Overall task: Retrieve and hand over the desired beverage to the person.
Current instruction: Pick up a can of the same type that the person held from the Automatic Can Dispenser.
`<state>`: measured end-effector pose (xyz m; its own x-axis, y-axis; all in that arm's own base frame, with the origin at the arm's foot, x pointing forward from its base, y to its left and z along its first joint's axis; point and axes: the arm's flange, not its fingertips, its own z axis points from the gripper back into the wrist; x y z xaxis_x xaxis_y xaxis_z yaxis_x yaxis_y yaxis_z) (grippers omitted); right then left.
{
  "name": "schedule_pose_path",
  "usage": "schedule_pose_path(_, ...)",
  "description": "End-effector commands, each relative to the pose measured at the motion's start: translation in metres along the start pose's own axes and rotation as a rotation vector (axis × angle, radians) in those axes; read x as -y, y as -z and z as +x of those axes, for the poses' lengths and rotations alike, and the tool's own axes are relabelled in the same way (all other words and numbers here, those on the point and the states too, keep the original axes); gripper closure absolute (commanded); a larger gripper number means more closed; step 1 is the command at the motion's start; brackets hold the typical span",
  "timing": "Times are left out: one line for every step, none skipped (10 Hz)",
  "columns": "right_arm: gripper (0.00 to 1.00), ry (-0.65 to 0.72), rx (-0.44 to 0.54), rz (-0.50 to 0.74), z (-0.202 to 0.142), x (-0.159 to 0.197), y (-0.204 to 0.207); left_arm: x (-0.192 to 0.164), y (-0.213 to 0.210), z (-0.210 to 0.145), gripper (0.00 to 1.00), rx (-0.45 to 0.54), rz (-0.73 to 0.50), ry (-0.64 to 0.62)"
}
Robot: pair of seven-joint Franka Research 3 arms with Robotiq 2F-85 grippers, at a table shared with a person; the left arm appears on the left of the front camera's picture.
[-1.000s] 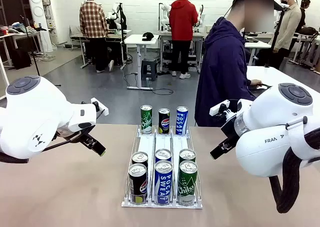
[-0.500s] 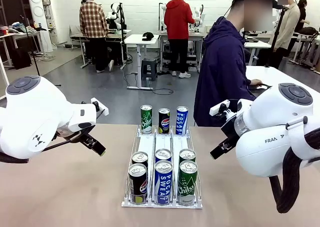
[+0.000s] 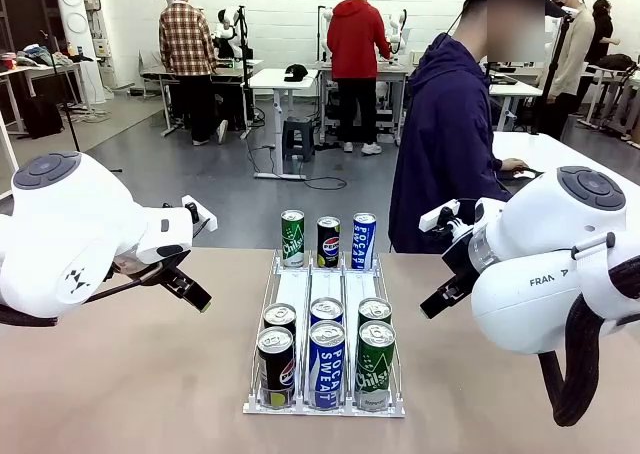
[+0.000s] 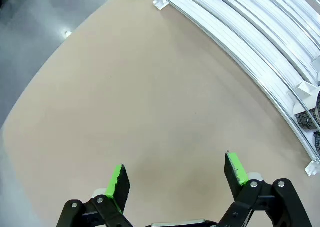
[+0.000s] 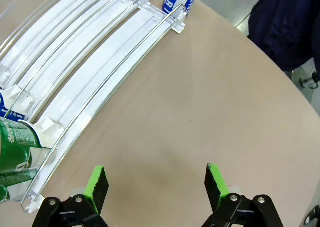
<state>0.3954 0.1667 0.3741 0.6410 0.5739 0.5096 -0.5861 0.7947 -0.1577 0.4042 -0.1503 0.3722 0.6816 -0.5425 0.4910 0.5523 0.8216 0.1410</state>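
Cans are stood upright in rack, long axes vertical; lanes are laid near-to-far across table. Left pincer and right pincer are held wide open, empty.

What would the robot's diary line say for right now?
left fingers: open, empty, above table | right fingers: open, empty, above table | cans: none taken | person: at far side

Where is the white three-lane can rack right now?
Front view: the white three-lane can rack lies mid-table between the left gripper and right gripper, running lengthwise toward the far edge by the person.
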Motion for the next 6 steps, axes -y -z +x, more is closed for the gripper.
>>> schedule_pose_path(0.0, -0.001, 0.0, 0.0, 0.0, 0.0, 0.0, 0.0, 0.0, 0.0, 0.0, 0.0, 0.0, 0.0)
schedule_pose_path(0.0, -0.001, 0.0, 0.0, 0.0, 0.0, 0.0, 0.0, 0.0, 0.0, 0.0, 0.0, 0.0, 0.0)
schedule_pose_path(0.0, 0.0, 0.0, 0.0, 0.0, 0.0, 0.0, 0.0, 0.0, 0.0, 0.0, 0.0, 0.0, 0.0)
schedule_pose_path(0.0, -0.017, 0.02, -0.037, 0.007, -0.012, -0.038, -0.009, -0.03, 0.012, 0.0, 0.016, 0.056, -0.017)
schedule_pose_path(0.0, -0.053, 0.077, -0.061, 0.018, -0.023, -0.079, -0.021, -0.064, 0.025, 0.0, 0.036, 0.065, -0.018)
schedule_pose_path(0.0, -0.074, 0.102, -0.082, 0.03, -0.031, -0.121, -0.028, -0.102, 0.039, 0.0, 0.073, 0.052, -0.007)
